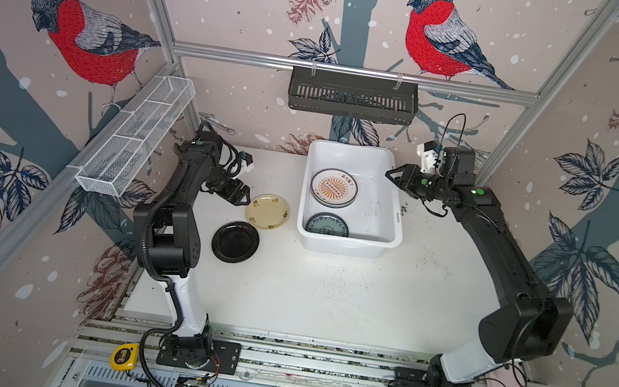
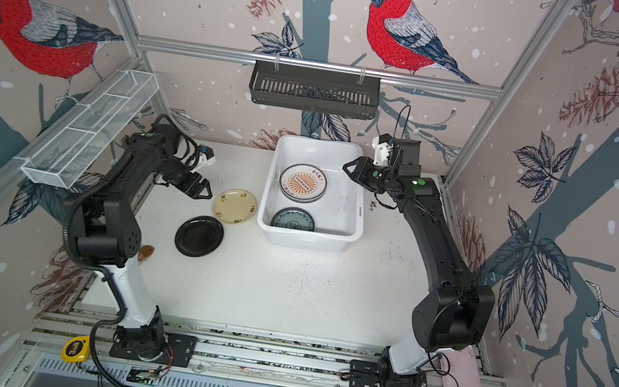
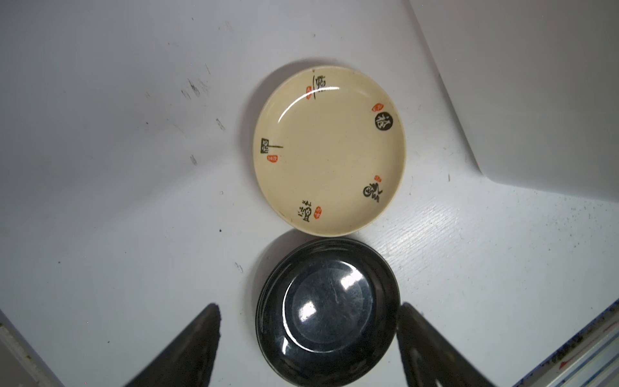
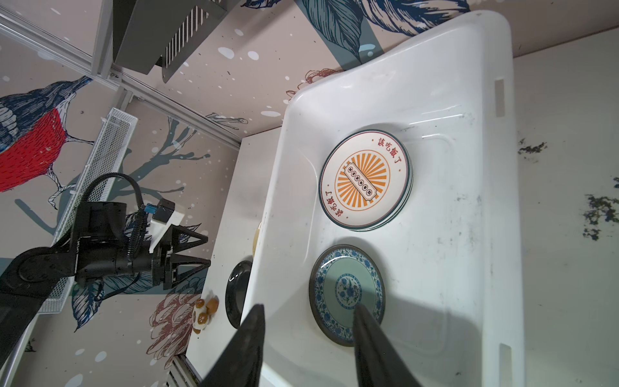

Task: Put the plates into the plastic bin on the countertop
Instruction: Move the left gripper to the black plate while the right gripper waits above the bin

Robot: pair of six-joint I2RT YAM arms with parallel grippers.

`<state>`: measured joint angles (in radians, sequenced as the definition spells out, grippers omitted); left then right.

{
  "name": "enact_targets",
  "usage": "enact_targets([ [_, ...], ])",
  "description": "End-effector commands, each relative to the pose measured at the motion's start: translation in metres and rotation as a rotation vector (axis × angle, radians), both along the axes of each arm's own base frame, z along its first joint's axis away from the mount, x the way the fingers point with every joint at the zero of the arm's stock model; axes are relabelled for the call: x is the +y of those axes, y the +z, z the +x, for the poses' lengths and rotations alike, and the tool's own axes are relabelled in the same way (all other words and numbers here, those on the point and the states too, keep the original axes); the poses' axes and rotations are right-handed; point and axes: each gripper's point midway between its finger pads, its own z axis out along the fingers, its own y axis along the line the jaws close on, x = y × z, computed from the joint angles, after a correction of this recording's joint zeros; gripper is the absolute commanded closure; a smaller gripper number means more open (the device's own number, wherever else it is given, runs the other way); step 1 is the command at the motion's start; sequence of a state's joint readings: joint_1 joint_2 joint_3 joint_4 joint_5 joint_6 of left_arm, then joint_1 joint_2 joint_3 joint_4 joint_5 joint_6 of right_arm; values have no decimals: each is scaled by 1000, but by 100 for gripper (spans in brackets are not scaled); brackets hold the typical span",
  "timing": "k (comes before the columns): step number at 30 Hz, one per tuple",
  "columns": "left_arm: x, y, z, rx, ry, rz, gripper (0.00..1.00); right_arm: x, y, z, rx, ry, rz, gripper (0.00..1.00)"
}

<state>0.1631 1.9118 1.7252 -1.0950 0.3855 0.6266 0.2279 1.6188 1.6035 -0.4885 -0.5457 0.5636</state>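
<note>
We see the white rectangular plastic bin [image 1: 374, 213] at the back of the speckled white surface [image 1: 326, 290]. In it lie a stack topped by the white orange-sunburst plate [image 1: 333, 188] and, nearer the front, the teal patterned plate [image 1: 327, 225]. The pale yellow round plate [image 1: 267, 211] and the glossy black round plate [image 1: 235, 241] lie just beside each other on the surface, left of the bin. The left tool [image 1: 244, 194] hovers by the yellow plate, jaws spread and empty. The right tool [image 1: 390, 175] hangs over the bin's right rim, jaws apart, holding nothing.

Bare countertop [image 1: 325, 298] flanks black plate [image 1: 235, 241]; yellow plate [image 1: 267, 211] perhaps touching.
</note>
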Motion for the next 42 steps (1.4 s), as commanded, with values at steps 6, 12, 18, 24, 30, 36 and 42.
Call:
enact_targets([
  [6, 3, -29, -31, 147, -88, -81, 23, 5, 6, 4, -16, 5, 57, 55],
  [12, 7, -58, -42, 220, -115, -78, 31, 7, 2, 9, -1, 12, 62, 56],
  [18, 27, -70, -42, 224, -74, -89, 34, 7, -1, 9, 11, 7, 58, 56],
  [24, 36, -83, -46, 273, -53, -110, 38, 8, -7, 11, 24, 7, 60, 56],
  [30, 42, -96, -54, 302, -34, -110, 40, 10, -10, 14, 32, 9, 68, 57],
  [36, 44, -104, -62, 321, -28, -111, 46, 11, -15, 16, 41, 15, 69, 57],
  [42, 43, -111, -70, 340, -30, -114, 47, 14, -19, 19, 54, 21, 78, 57],
])
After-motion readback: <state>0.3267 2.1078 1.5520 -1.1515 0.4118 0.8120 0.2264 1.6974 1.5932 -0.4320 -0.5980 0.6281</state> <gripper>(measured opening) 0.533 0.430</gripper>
